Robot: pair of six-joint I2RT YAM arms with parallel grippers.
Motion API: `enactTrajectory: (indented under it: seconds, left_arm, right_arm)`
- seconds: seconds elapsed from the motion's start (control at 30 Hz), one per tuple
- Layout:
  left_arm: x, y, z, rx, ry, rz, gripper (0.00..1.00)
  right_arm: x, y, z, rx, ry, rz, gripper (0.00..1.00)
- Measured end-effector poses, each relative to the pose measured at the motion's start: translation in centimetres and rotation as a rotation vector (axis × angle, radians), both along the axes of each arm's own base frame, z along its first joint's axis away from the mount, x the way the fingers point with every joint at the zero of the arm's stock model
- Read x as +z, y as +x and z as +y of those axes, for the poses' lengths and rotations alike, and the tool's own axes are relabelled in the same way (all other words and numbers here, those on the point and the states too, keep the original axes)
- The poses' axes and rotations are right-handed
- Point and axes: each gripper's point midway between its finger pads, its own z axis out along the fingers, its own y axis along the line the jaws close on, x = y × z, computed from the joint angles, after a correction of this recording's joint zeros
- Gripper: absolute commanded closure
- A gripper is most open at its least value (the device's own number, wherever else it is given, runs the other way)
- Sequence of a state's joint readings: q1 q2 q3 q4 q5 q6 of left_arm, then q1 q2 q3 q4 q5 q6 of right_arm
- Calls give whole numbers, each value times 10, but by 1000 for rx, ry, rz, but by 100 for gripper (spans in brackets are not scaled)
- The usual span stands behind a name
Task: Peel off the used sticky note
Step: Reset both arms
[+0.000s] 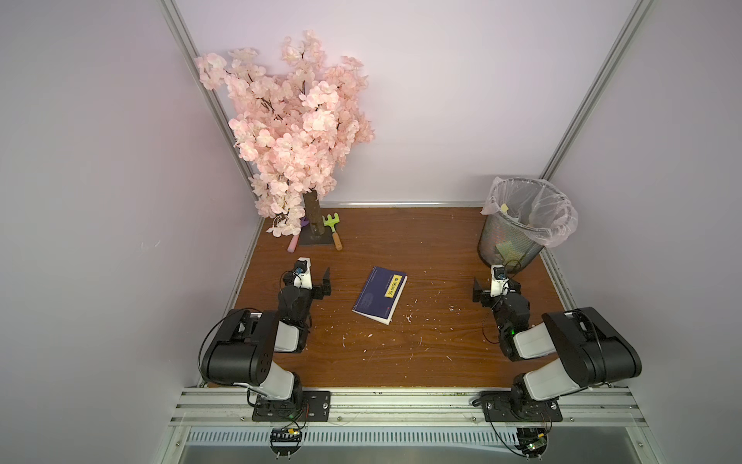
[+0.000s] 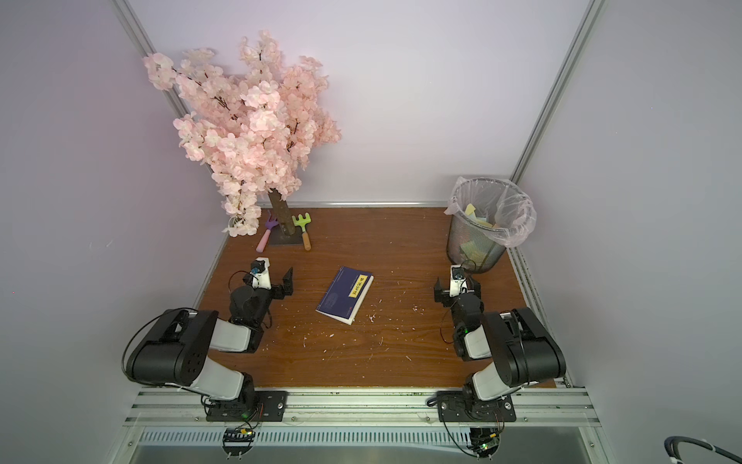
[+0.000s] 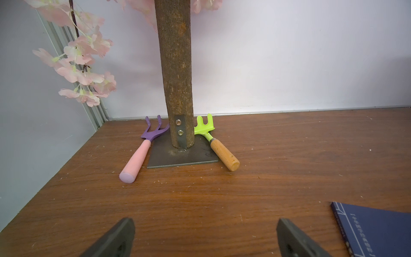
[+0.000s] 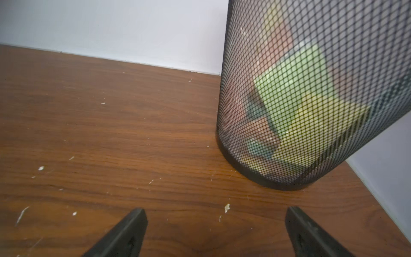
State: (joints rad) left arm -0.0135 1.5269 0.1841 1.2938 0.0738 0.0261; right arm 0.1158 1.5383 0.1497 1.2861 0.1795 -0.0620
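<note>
Hovering, left gripper [image 3: 205,221] and right gripper [image 4: 215,209] flank book [image 1: 379,295].

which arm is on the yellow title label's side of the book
probably right: the yellow title label sits on the side of the book nearer the open right pincer, and the bin stands beside that arm

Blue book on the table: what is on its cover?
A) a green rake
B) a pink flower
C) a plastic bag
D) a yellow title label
D: in a top view, a yellow title label lies on the cover of the blue book, along one long edge.
</note>
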Motion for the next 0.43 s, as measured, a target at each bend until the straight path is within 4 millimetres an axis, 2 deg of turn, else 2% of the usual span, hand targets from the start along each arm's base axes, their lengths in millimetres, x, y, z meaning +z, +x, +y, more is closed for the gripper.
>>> enactTrajectory:
  seconds: [0.13, 0.43]
  left_arm:
    - [0, 0, 0, 0, 0, 0, 1]
    - [0, 0, 1, 4, 0, 1, 1]
  right_arm:
    - [14, 10, -2, -6, 14, -44, 1]
    - [15, 11, -3, -6, 18, -47, 1]
